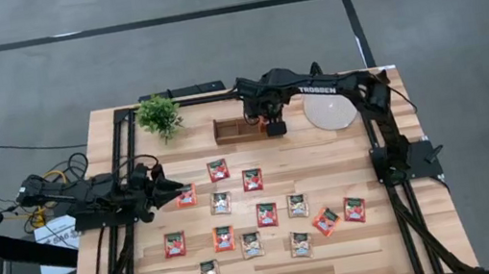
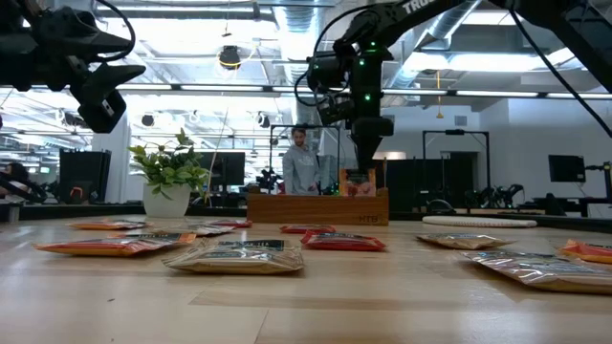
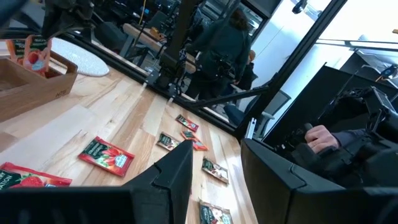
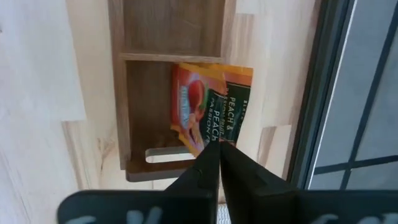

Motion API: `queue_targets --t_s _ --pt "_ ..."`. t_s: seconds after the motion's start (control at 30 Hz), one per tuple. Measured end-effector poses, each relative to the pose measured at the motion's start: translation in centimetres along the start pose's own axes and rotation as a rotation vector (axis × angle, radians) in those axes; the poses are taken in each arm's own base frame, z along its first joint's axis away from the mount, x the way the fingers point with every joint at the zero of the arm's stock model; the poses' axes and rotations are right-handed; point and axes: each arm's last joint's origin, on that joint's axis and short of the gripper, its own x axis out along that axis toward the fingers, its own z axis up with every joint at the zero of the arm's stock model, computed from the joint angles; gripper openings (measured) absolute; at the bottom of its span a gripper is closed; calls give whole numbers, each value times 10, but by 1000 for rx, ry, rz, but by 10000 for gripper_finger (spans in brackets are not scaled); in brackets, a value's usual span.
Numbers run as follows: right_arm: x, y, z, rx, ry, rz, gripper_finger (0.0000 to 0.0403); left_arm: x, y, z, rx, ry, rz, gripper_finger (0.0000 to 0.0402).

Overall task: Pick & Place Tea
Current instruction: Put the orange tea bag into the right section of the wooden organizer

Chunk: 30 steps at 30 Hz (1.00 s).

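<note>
My right gripper is over the right end of the long wooden tray at the table's far side, shut on an orange tea sachet. The sachet stands upright in the tray's end compartment. Several more red, orange and pale sachets lie flat across the middle of the table. My left gripper waits level and open at the table's left side, next to one red sachet, and touches nothing. My right gripper pinches the orange sachet between its two fingertips by its upper edge. The fingers come steeply from above, pointing down. The sachet hangs upright below them, its lower part inside the tray's end compartment; whether it rests on the tray floor, I cannot tell.
A small potted plant stands at the far left of the table, left of the tray. A round pale disc lies right of the tray. A person stands in the room beyond the table.
</note>
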Motion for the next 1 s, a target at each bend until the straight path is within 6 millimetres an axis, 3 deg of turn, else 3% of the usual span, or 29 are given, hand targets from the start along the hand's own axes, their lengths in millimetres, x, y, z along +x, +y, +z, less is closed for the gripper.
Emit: queue_targets --t_s 0.33,0.47,0.67,0.8,1.0 --pt "0 -4 -3 10 2 1 71 0 0 0 0 0 0 129" --pt "-17 8 -8 -4 6 58 71 0 0 0 0 0 0 129" --pt "-73 50 -23 28 -27 299 70 0 0 0 1 1 0 129" --pt "-104 87 -38 28 -28 332 70 0 0 0 2 5 3 129" --pt "-122 148 -66 20 -23 347 70 0 0 -1 2 6 4 129"
